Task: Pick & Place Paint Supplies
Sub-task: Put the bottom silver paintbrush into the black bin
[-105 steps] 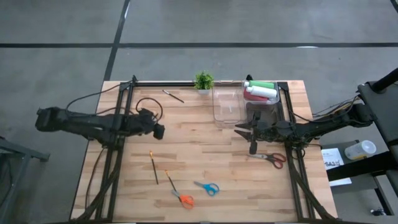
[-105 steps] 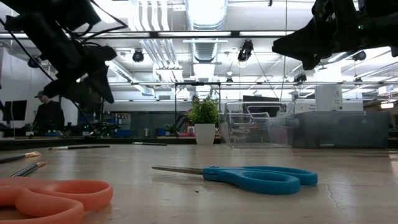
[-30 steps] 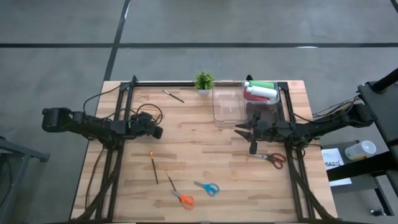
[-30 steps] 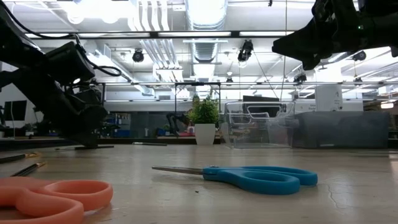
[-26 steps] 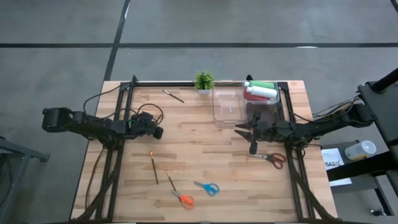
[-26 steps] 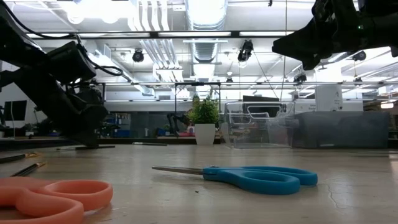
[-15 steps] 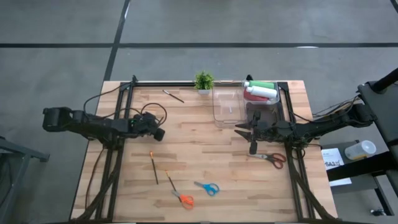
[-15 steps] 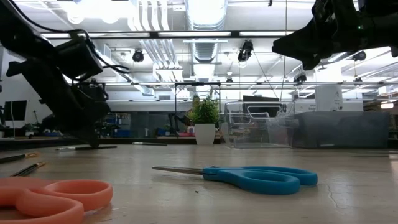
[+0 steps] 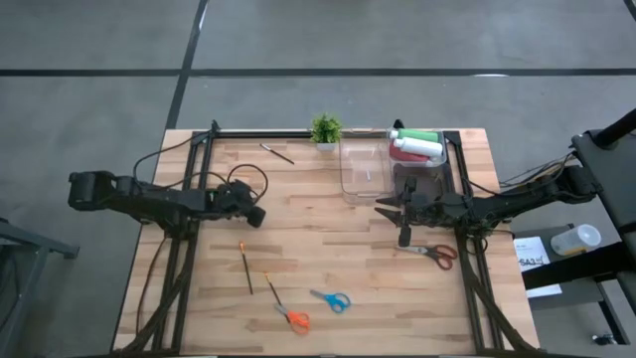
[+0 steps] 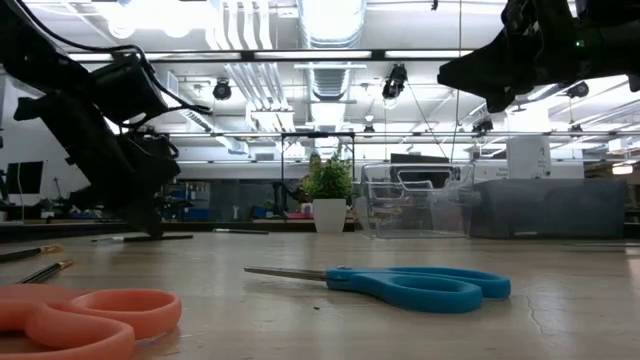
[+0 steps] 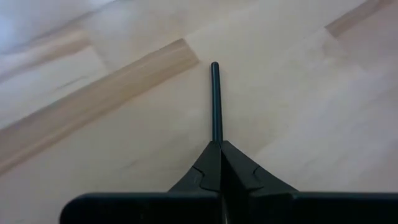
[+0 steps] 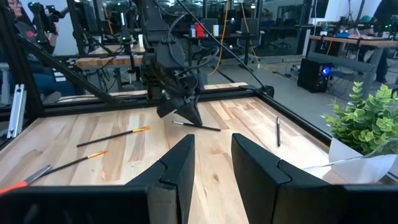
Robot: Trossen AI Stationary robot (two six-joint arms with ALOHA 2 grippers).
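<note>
The left gripper (image 9: 254,214) sits low over the left middle of the desk (image 9: 328,249), its jaws pressed together on a thin dark brush (image 11: 215,102) that sticks straight out ahead of them, its far part lying on the wood (the right wrist view shows the same brush (image 12: 196,126) slanting from the gripper onto the desk).

The right gripper (image 9: 380,209) hangs above the right side of the desk, just in front of the clear bin (image 9: 364,169), with its jaws a little apart and nothing between them.

Green, red and white squeeze bottles (image 9: 417,145) lie together in the back right corner. Another dark brush (image 9: 277,152) lies near the back edge, left of the small potted plant (image 9: 325,129). Two more brushes (image 9: 245,267) lie toward the front left, close to the orange scissors (image 9: 292,318) and blue scissors (image 9: 331,299). Red-handled scissors (image 9: 437,254) lie at the right.
</note>
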